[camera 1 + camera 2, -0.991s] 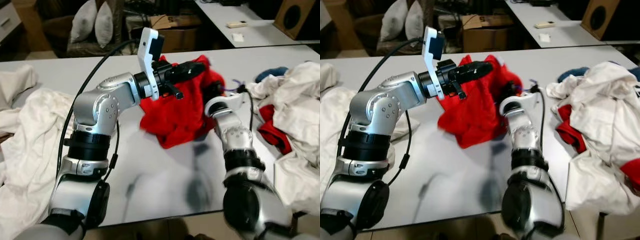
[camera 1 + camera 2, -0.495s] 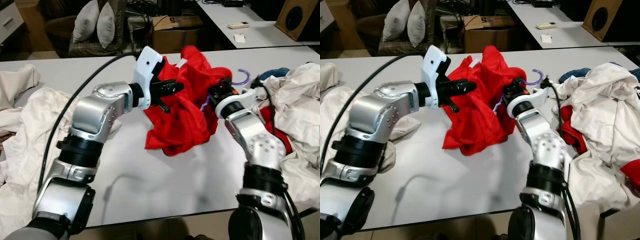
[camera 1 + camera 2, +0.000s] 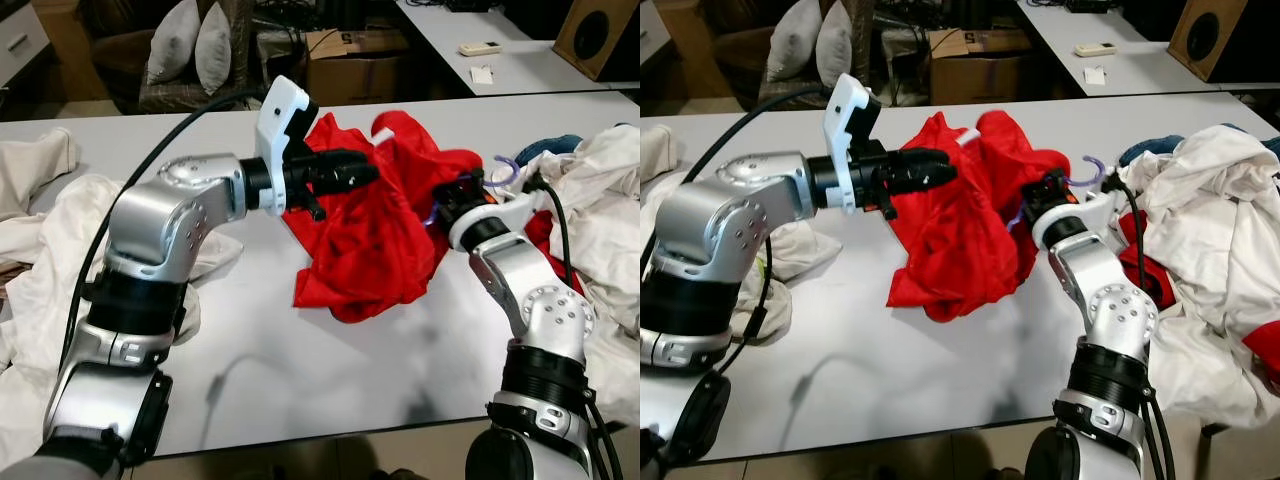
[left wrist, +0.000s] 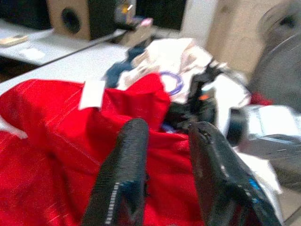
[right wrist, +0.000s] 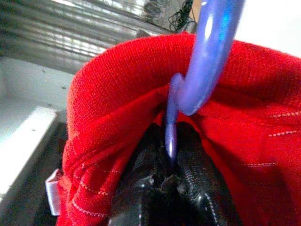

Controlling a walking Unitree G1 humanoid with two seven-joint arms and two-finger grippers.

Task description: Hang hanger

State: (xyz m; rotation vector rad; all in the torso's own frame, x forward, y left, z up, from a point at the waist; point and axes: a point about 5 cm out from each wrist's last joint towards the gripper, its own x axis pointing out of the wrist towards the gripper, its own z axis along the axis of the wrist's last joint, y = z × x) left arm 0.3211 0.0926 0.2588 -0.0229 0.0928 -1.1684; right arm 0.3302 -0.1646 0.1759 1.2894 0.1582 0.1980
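Reaching across the table (image 3: 330, 350), the left gripper (image 3: 352, 172) has its fingers (image 4: 123, 174) parted against the raised red shirt (image 3: 375, 250). Opposite it, the right gripper (image 5: 171, 188) angles up, pinching the purple hanger (image 5: 207, 52) wrapped inside that shirt, near the heaped laundry (image 3: 600, 190).

Silver jointed arms, black cables, white wrist brackets, black-fingered left hand (image 3: 350, 172)

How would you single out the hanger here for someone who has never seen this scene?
On the white table, find the red garment held up between the two arms. At its right edge, the right hand grips a thin purple plastic hanger. Its curved hook pokes out above the cloth, the only purple thing among red and white laundry.
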